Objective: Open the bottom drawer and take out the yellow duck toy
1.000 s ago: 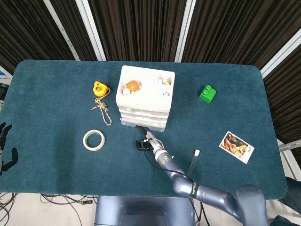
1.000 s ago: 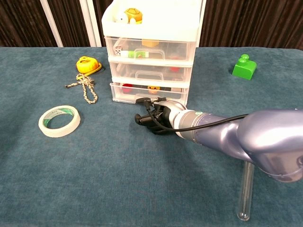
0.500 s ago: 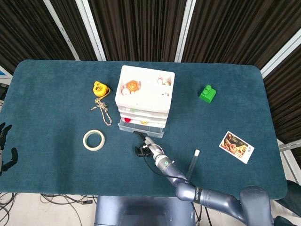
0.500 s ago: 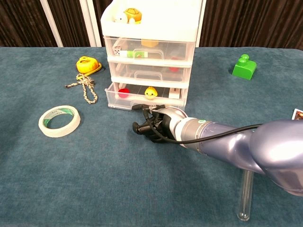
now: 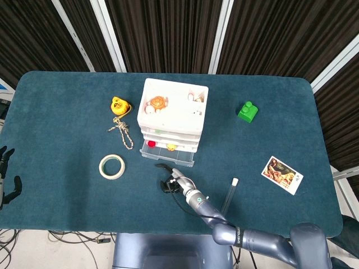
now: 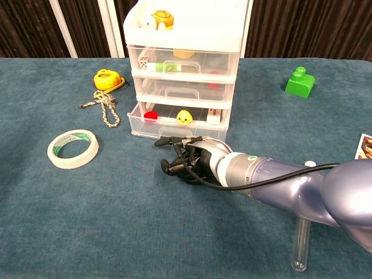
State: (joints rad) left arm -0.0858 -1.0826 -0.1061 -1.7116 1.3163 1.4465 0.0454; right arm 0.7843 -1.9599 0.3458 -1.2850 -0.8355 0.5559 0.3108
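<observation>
The white drawer unit (image 5: 173, 111) (image 6: 183, 58) stands mid-table. Its clear bottom drawer (image 5: 166, 154) (image 6: 145, 127) is pulled partway out. Inside it sits the yellow duck toy (image 5: 170, 148) (image 6: 184, 117), with a red piece (image 6: 150, 115) to its left. My right hand (image 5: 174, 182) (image 6: 189, 163) lies on the cloth just in front of the drawer, fingers curled in and one finger stretched along the drawer's front edge; it holds nothing. My left hand (image 5: 7, 176) hangs off the table's left edge with fingers apart and empty.
A roll of tape (image 5: 112, 166) (image 6: 72, 148), a knotted rope (image 5: 122, 131) and a yellow gadget (image 5: 119, 105) lie left of the drawers. To the right are a green block (image 5: 247, 111) (image 6: 300, 81), a glass tube (image 5: 230, 193) (image 6: 302, 244) and a picture card (image 5: 281, 175).
The bottom drawer has slid out toward me, uncovering the duck. My right hand drew back with it and now sits slightly off the drawer front.
</observation>
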